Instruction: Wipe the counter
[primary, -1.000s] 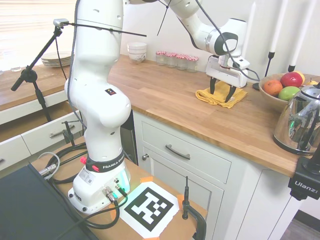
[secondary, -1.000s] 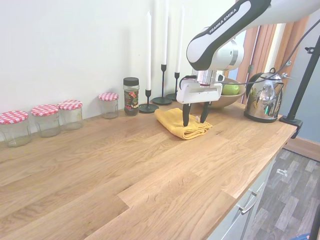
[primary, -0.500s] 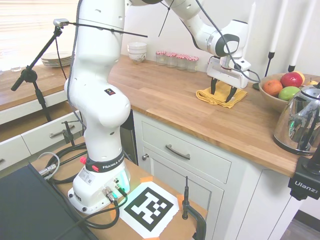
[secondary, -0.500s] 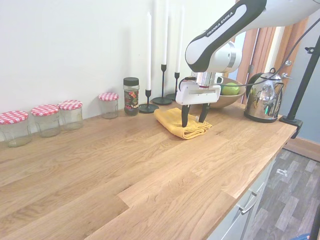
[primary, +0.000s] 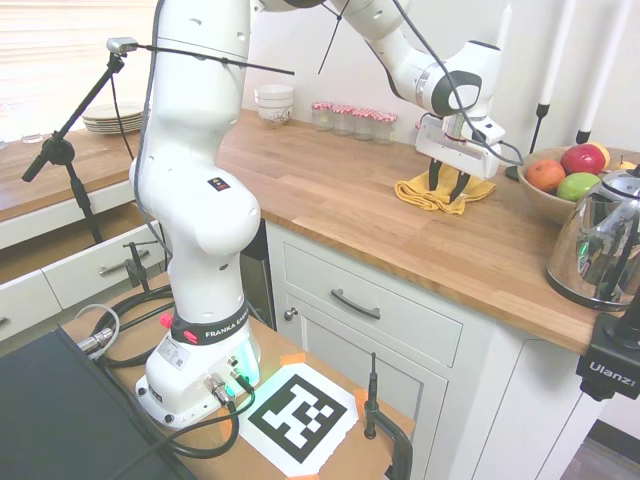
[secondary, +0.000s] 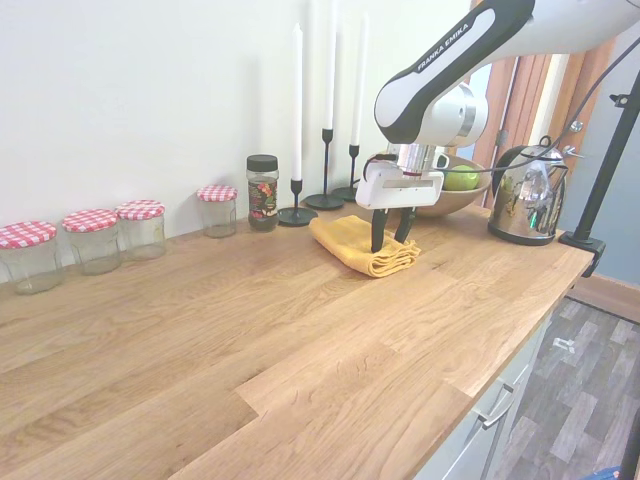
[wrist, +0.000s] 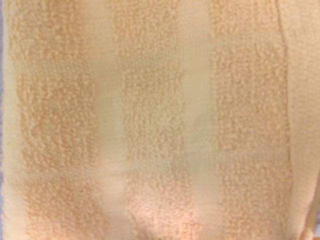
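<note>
Yellow cloth (secondary: 362, 245) under claw (secondary: 388, 237); fruit bowl (primary: 553, 194), kettle (primary: 603, 245) crowd counter (secondary: 250, 340)

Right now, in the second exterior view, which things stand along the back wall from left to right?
Four jars with checked lids → dark-lidded jar → three candlesticks → fruit bowl → kettle.

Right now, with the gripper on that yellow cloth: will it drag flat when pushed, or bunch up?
Probably bunches: the yellow cloth is soft ribbed terry, folded in loose layers, so likely floppy. It looks light, so it should slide on the smooth counter. The gripper pinches only a small part of it, so the edges may trail.
</note>
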